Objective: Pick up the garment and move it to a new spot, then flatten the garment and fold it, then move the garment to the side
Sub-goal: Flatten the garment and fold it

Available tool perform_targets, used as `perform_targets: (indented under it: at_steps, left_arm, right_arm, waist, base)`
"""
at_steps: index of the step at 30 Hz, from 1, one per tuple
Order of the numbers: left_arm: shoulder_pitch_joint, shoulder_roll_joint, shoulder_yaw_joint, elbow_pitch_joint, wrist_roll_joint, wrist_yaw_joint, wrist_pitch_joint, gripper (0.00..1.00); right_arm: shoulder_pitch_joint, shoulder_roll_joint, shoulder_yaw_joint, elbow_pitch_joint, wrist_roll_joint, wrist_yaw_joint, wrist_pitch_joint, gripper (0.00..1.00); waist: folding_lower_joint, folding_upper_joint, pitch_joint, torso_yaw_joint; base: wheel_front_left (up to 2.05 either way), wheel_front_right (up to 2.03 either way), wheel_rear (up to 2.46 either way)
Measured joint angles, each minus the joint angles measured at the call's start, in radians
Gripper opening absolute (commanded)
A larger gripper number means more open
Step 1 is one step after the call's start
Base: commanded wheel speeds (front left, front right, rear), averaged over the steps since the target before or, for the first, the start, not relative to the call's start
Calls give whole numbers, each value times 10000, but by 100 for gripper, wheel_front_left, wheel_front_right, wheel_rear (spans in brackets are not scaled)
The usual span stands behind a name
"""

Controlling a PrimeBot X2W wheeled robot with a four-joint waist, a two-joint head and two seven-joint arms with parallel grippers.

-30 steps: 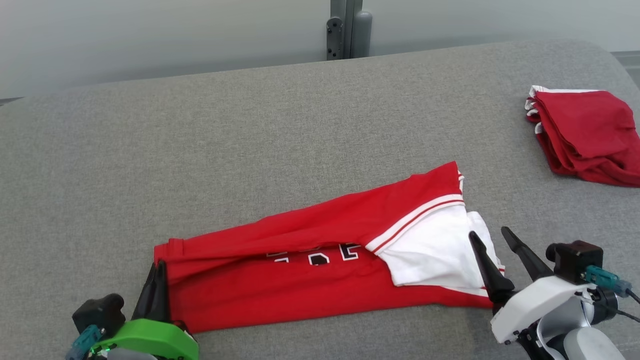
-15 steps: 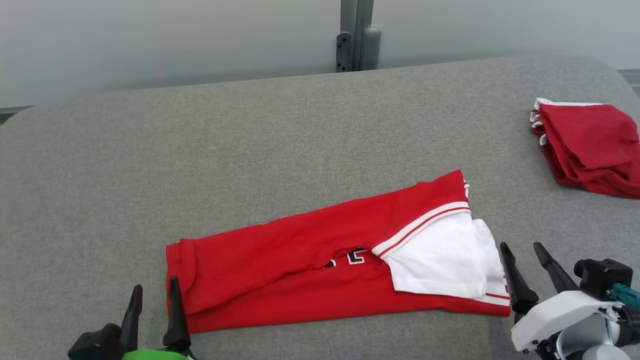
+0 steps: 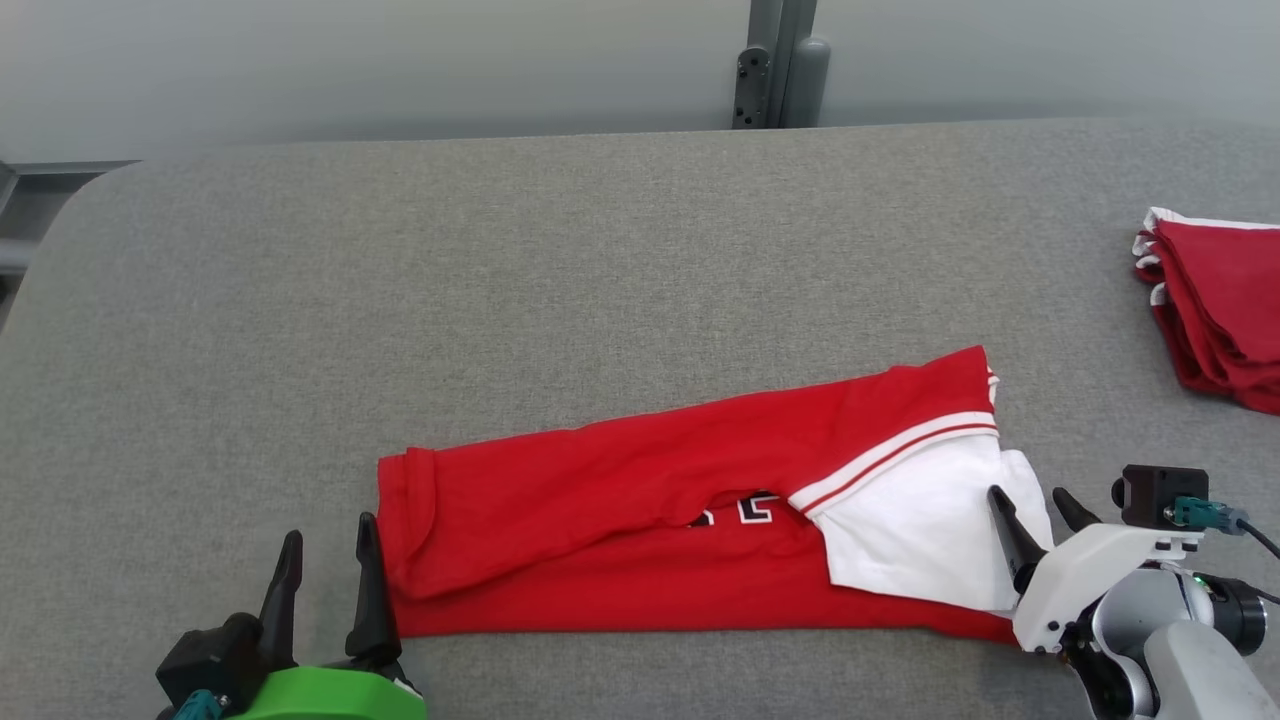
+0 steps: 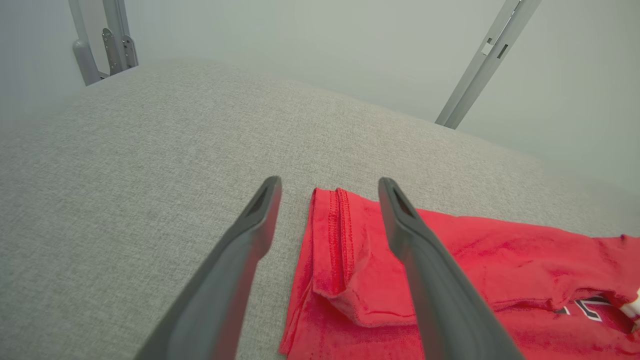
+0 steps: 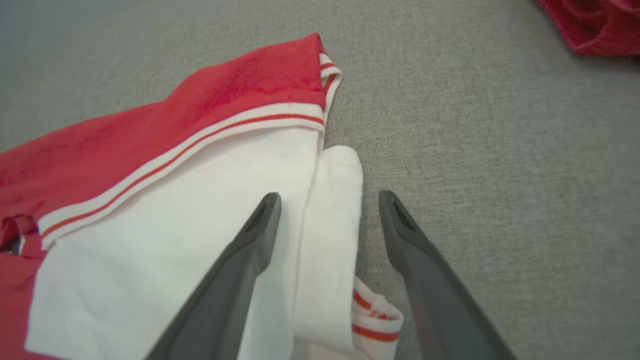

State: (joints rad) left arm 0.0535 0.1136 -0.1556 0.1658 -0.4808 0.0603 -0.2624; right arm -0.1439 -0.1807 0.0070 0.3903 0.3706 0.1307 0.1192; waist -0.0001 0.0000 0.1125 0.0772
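A long red jersey with white sleeves and striped trim (image 3: 640, 520) lies along the front of the grey cloth-covered table (image 3: 500, 280), roughly midway across it. It is doubled lengthwise into a narrow band, with some dark lettering peeking from under the upper flap.

The green-cuffed left gripper (image 3: 329, 527) stands at the table's front left. Its two dark fingers are spread apart and hold nothing, with the jersey's hemmed end just beside them. The white right gripper (image 3: 1027, 492) stands at the table's front right, spread just as wide and empty, its fingers straddling the edge of the white sleeve.

I'd say the moving and flattening are done and the first lengthwise fold is laid. What looks left is folding the band crosswise, then carrying it aside, perhaps toward the stack of folded red clothes (image 3: 1220, 310) at the table's right edge.
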Motion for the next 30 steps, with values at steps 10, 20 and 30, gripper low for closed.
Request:
perform_targets:
  at_steps: [10, 20, 30]
  left_arm:
    - [-47, -190, 278, 100, 238, -165, 0, 100]
    - [-58, -330, 548, 123, 374, -280, 0, 100]
    - [-59, -364, 694, 82, 600, -401, 0, 100]
  right_arm:
    - [-1015, -94, 849, 1593, 890, -4, 711, 100]
    - [-1801, -299, 1941, 2291, 1005, 0, 878, 0]
    - [-1866, -1246, 1871, 1906, 1315, 13, 403, 0]
  waist:
    - [0, 0, 125, 455]
    - [0, 0, 124, 250]
    - [0, 0, 32, -622]
  base:
    - [0, 0, 0]
    - [0, 0, 0]
    - [0, 0, 0]
